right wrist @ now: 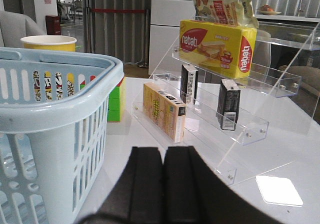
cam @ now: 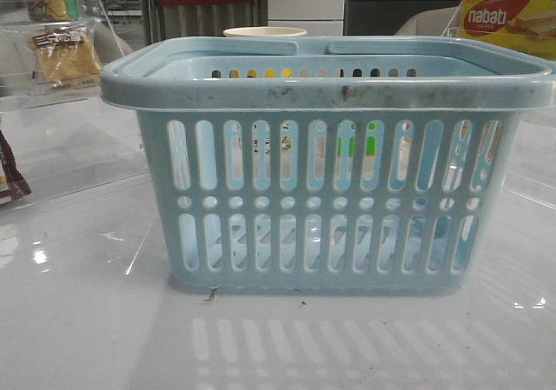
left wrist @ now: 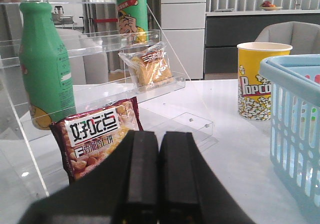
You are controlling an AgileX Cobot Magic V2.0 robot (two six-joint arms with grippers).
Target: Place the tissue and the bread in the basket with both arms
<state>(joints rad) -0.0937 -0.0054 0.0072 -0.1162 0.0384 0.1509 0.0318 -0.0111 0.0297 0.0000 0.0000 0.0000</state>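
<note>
A: Fig. status, L side?

B: My left fingers [left wrist: 159, 176] are pressed together, nothing between them, low over the desk [left wrist: 235, 149]. The bread [left wrist: 149, 67] sits on the middle step of the clear rack [left wrist: 165, 87], leaning back, label strip uppermost. The dark red-brown snack packet [left wrist: 97, 136] lies nearer me, one step lower; not wanted.

A: R side?

B: My right fingers [right wrist: 163, 176] are likewise clenched on nothing. Two black packs stand upright on the clear stand [right wrist: 240, 119], long axis vertical, narrow edge toward me. I take the nearer one, barcode at its foot, as the tissue [right wrist: 229, 104]. The nabati box [right wrist: 218, 40] is on the step above.

A: Basket?

B: The basket [cam: 326, 82] sits mid-desk between both racks, open top up, handles folded down. Nothing seen inside through the slots, as far as I can tell.

A: Handling, bread?

B: Prob. light, soft, easily crushed; film crinkly and slick. Approx. square, so no strong long axis. I'd pinch across the loaf's mid-width w/ modest force, not the loose seam.

A: Tissue?

B: Prob. light, slightly squashy, wrap smooth. Grip the two broad faces, upper half. Could topple if nudged, since it stands on a narrow base.
</note>
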